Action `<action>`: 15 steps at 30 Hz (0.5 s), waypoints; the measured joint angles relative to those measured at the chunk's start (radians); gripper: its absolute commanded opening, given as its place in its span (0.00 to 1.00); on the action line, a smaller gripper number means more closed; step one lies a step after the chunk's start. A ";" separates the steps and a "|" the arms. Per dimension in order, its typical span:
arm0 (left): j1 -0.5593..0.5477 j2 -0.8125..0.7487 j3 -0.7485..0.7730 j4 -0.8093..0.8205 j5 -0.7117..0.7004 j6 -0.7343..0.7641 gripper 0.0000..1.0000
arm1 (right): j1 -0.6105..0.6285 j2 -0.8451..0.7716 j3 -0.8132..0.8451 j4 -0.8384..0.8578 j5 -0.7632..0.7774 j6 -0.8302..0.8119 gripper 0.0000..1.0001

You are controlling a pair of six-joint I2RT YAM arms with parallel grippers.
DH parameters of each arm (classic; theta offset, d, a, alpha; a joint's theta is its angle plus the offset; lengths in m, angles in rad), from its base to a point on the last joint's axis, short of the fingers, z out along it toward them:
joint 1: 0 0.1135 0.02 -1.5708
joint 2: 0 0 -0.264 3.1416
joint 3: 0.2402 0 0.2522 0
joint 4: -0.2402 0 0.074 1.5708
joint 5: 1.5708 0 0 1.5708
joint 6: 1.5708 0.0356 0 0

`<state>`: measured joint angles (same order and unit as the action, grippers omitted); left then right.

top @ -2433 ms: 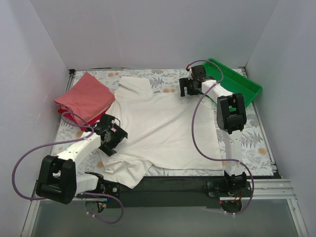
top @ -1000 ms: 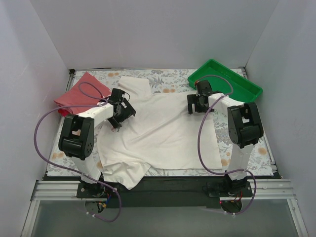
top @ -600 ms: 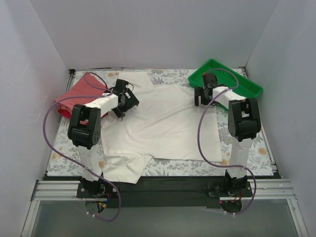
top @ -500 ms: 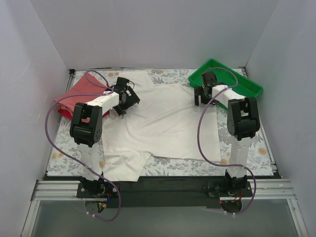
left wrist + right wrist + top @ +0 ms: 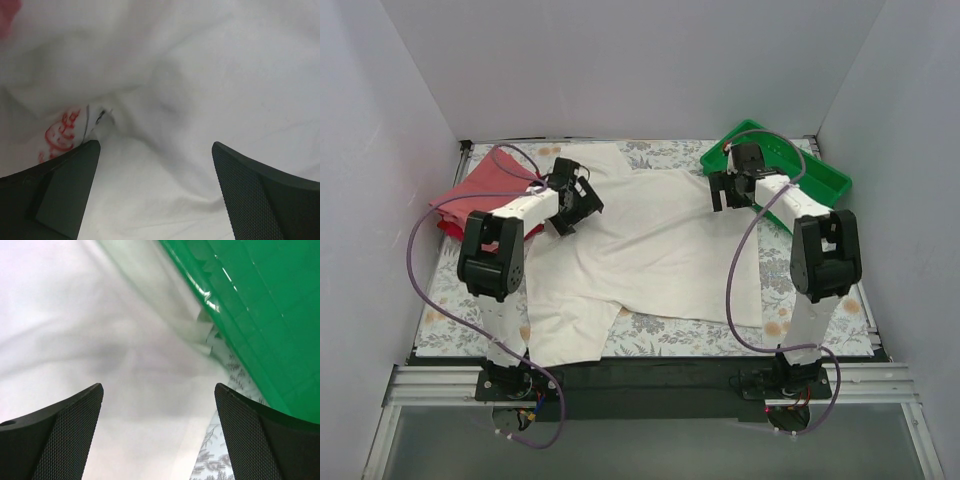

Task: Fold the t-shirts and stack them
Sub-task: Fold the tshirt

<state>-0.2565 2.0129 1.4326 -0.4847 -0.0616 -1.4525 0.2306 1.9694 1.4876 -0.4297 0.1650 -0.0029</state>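
The large cream-white t-shirt (image 5: 650, 250) lies spread face down across the table, one sleeve hanging at the near left. My left gripper (image 5: 570, 207) is open just above its far left part; the left wrist view shows white cloth (image 5: 200, 90) between the jaws and a bit of red print (image 5: 62, 135). My right gripper (image 5: 732, 190) is open over the shirt's far right edge beside the green tray (image 5: 800, 170); its wrist view shows white cloth (image 5: 100, 355) and the tray wall (image 5: 260, 305). Folded salmon-pink (image 5: 490, 185) and red (image 5: 448, 226) shirts lie stacked at the far left.
The table has a floral cover (image 5: 820, 300). White walls enclose the back and both sides. The tray sits at the far right corner, its wall close to my right gripper. Purple cables loop from both arms.
My left arm has swung toward the far edge of the shirt, and the shirt has shifted away from me; its near left sleeve has been pulled further onto the table.
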 measured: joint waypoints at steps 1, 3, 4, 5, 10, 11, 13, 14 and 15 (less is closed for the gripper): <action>-0.001 -0.035 -0.040 -0.006 0.000 -0.003 0.94 | 0.008 -0.050 -0.037 0.012 -0.006 0.008 0.98; -0.003 -0.122 -0.124 -0.025 0.002 -0.008 0.94 | 0.031 -0.157 -0.121 0.035 -0.012 0.043 0.98; -0.005 -0.173 -0.167 -0.032 0.003 -0.011 0.94 | 0.046 -0.211 -0.169 0.051 -0.016 0.060 0.98; -0.008 -0.230 -0.209 -0.034 0.003 -0.014 0.94 | 0.060 -0.251 -0.208 0.063 -0.019 0.078 0.98; -0.027 -0.441 -0.352 -0.028 0.015 -0.026 0.94 | 0.150 -0.372 -0.424 0.129 -0.046 0.167 0.98; -0.032 -0.466 -0.378 -0.018 0.021 -0.029 0.94 | 0.170 -0.374 -0.463 0.135 -0.053 0.184 0.98; -0.043 -0.496 -0.425 -0.002 0.030 -0.032 0.94 | 0.196 -0.372 -0.526 0.138 -0.066 0.210 0.98; -0.047 -0.502 -0.445 0.000 0.037 -0.034 0.94 | 0.201 -0.372 -0.547 0.137 -0.066 0.218 0.98; -0.050 -0.502 -0.467 0.009 0.049 -0.037 0.94 | 0.202 -0.370 -0.563 0.135 -0.062 0.226 0.98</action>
<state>-0.3065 1.5108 0.9653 -0.4759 -0.0124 -1.4891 0.4324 1.5990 0.9249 -0.2951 0.1028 0.2234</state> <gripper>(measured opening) 0.942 0.983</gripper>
